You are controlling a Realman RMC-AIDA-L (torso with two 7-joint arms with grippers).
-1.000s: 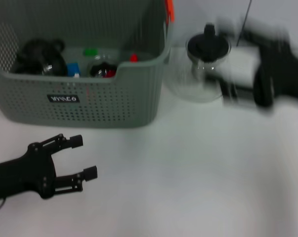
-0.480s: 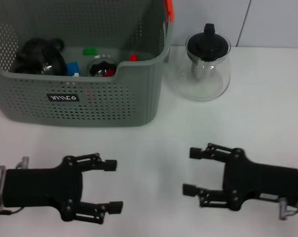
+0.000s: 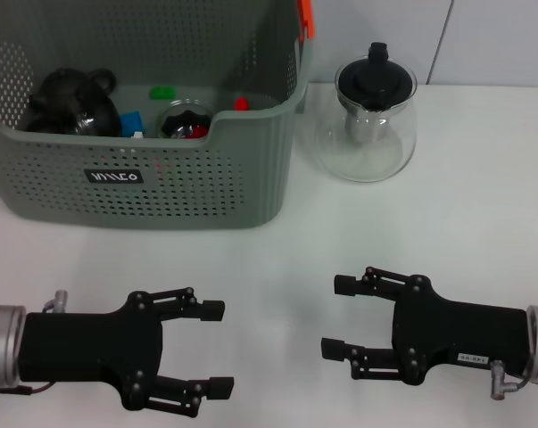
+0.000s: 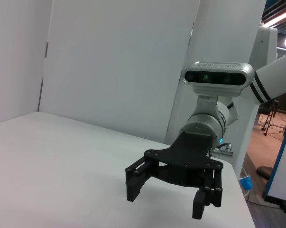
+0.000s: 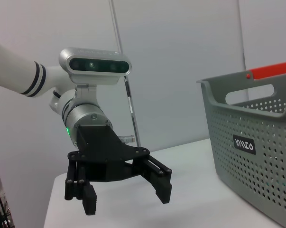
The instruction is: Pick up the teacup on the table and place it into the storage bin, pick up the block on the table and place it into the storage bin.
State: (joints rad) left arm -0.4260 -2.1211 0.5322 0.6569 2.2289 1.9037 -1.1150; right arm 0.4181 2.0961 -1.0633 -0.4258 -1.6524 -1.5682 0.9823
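The storage bin (image 3: 153,134) stands at the far left of the white counter (image 3: 277,259), its black label (image 3: 114,177) facing the robot and an orange tab (image 3: 306,18) on its far right rim corner. Inside lie a dark round teapot-like vessel (image 3: 72,102), a small glass teacup (image 3: 185,120) with something red in it, and small blocks — a blue one (image 3: 131,123), a green one (image 3: 163,92) and a red one (image 3: 241,103). Just right of the bin, apart from it, a clear glass teapot (image 3: 368,125) with a black lid stands upright on the counter. Both arms are low at the near edge, well apart from the bin — the left tool (image 3: 217,348) and the right tool (image 3: 333,316) point toward each other, each with fingers spread wide and holding nothing. The left wrist view shows the right tool (image 4: 169,192) above bare counter; the right wrist view shows the left tool (image 5: 126,192) with the bin (image 5: 256,142) beside it.
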